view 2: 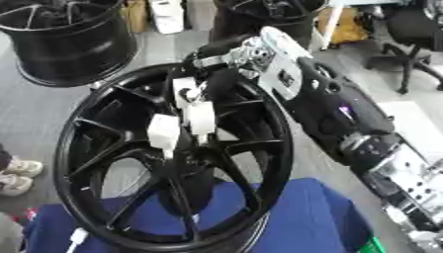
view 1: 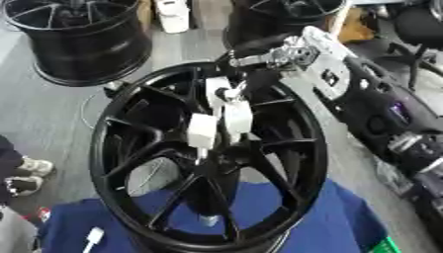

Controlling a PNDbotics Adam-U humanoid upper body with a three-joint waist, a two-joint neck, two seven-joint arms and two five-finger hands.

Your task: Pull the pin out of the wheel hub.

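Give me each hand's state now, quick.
Right hand: at the wheel hub, fingers over its centre; whether they hold the pin cannot be told.
Left hand: not in view.

Right hand (view 2: 186, 116) reaches into the black wheel hub (view 2: 95, 148), fingers curled.

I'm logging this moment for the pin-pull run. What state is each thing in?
Wheel hub: lying face up on the blue cloth.
Right hand: reaching into the hub's centre, white-tipped fingers among the spokes; grip unclear.
Pin: not distinguishable.
Spare rim: standing behind.
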